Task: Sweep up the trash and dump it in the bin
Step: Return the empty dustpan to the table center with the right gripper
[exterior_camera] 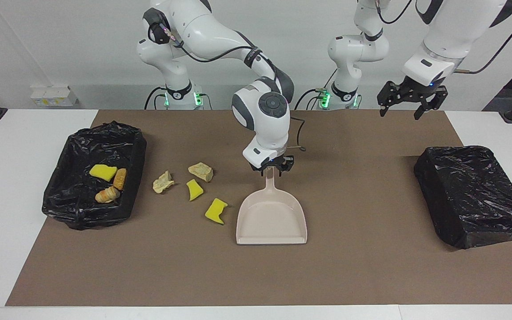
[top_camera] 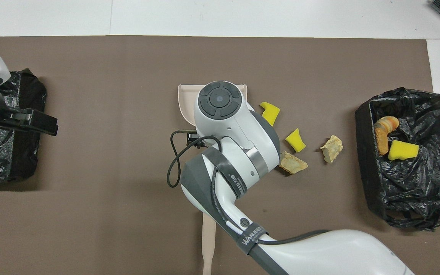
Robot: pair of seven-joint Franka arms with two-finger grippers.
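Four loose scraps of trash lie on the brown mat between the pale beige plastic dustpan (exterior_camera: 271, 220) and the open black-bagged bin (exterior_camera: 94, 175) toward the right arm's end: a bright yellow sponge bit (exterior_camera: 216, 210) just beside the dustpan's side wall, a smaller yellow sponge wedge (exterior_camera: 194, 189), and two pale crumbly foam chunks (exterior_camera: 201, 171) (exterior_camera: 163, 182) nearer the bin. Inside the bin rest a yellow sponge piece (exterior_camera: 102, 172) and two golden-brown lumps (exterior_camera: 113, 186). The right gripper (exterior_camera: 272, 166) sits at the tip of the dustpan's handle, and whether its fingers grip it I cannot tell. The left gripper (exterior_camera: 411, 98), fingers spread and empty, waits over the mat's edge near a second, covered black bin (exterior_camera: 476, 195). Bare mat lies between dustpan and that bin. A beige brush handle (top_camera: 209, 244) lies nearest the robots.
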